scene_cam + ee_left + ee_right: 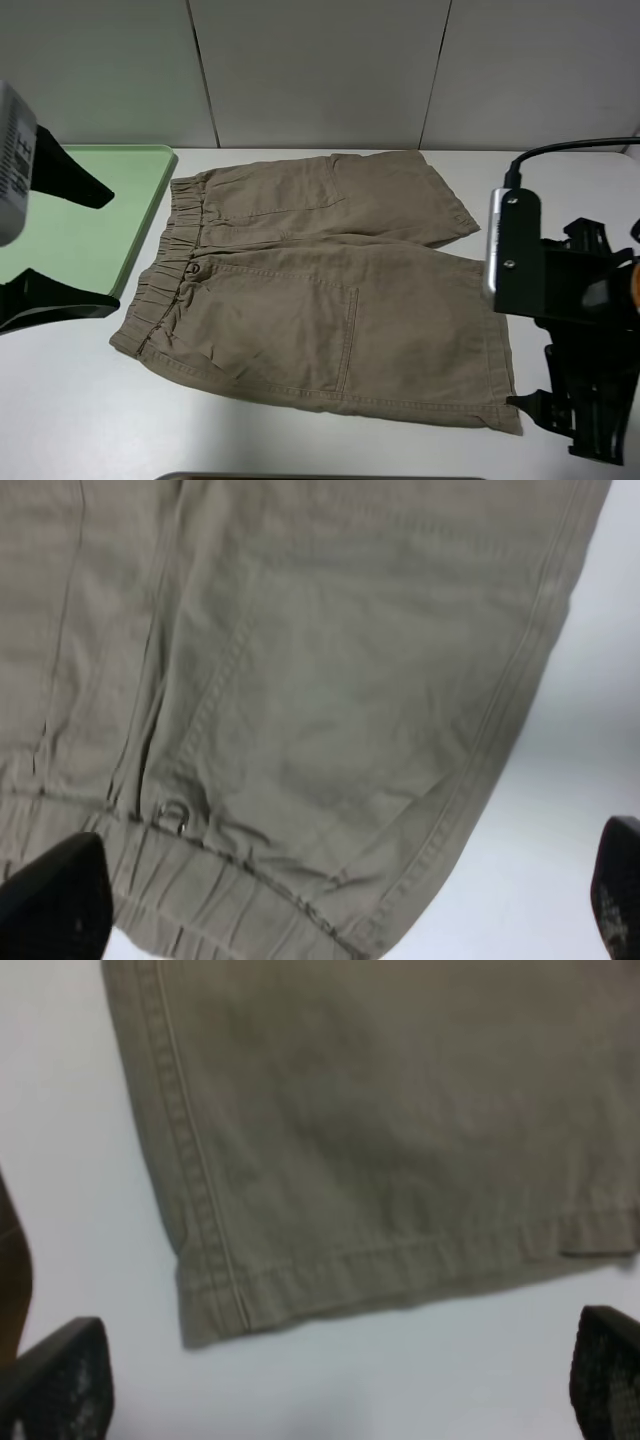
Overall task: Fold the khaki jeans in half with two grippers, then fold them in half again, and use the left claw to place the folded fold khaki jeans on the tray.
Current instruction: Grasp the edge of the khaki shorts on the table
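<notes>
Two black pincer grippers, my left gripper (pixel 340 895) and my right gripper (pixel 335 1380), are open wide, and I can see that neither one holds anything.

My left gripper sits over the gathered waistband (pixel 230 900) of the khaki-tan cotton shorts (pixel 330 300). One black finger (pixel 55 900) shows at each side of its wrist view. The waistband corner and a small metal ring (pixel 172 817) show between them. The fingers do not touch the cloth.

My right gripper is at the other end, by the leg hem (pixel 400 1270). Its fingers (pixel 60 1380) stand far apart too. They are over the bare white table (pixel 70 1160), just past the corner of the hem.

From the high camera I see the shorts lying flat and spread out in the middle of the table, not folded yet. The waistband faces the left side and both legs point to the right. A big patch pocket (pixel 315 320) shows on the nearer leg.

I see the flat pale mint-green plastic tray (pixel 90 235) at the left, just beside the waistband. In that view the left gripper hangs partly above the tray. Grey wall panels (pixel 320 70) stand behind the table.
</notes>
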You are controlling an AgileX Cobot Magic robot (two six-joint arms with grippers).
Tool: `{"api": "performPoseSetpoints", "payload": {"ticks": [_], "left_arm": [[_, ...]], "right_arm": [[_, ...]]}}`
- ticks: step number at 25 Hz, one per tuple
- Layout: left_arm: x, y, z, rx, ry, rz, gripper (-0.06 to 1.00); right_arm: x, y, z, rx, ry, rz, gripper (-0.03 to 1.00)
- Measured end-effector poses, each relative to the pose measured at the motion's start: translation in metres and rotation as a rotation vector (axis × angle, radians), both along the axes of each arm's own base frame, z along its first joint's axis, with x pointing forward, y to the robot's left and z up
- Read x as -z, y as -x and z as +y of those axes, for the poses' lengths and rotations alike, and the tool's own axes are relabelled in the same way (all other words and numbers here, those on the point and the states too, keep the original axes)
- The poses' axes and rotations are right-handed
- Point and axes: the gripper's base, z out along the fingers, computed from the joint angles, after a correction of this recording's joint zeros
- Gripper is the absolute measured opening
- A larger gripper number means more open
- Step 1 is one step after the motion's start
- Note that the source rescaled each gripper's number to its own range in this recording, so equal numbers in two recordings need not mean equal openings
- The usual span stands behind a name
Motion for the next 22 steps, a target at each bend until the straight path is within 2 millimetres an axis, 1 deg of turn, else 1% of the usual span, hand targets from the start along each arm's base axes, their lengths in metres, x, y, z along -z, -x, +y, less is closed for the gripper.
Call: {"api": "performPoseSetpoints", "payload": {"ticks": [3, 4, 7, 12, 16, 22], "left_arm": [[0.011, -0.001, 0.002, -0.024, -0.012, -0.032, 0.95], [0.013, -0.002, 0.003, -0.031, -0.013, -0.041, 0.95], [0.015, -0.004, 0.004, -0.048, -0.016, -0.069, 0.95], [0.014, -0.008, 0.004, -0.069, -0.015, -0.111, 0.95], [0.022, -0.014, 0.003, -0.072, -0.026, -0.072, 0.95], [0.034, -0.024, 0.001, -0.087, -0.042, -0.030, 0.95]], "right_arm": [[0.016, -0.008, 0.010, -0.002, 0.025, 0.036, 1.00], [0.016, -0.008, 0.010, -0.002, 0.025, 0.036, 1.00], [0.038, -0.015, 0.019, 0.004, 0.062, 0.086, 1.00], [0.065, -0.010, 0.014, -0.024, 0.113, 0.124, 1.00], [0.072, -0.007, 0.012, -0.035, 0.093, 0.118, 1.00], [0.079, -0.003, 0.012, -0.030, 0.017, 0.088, 1.00]]}}
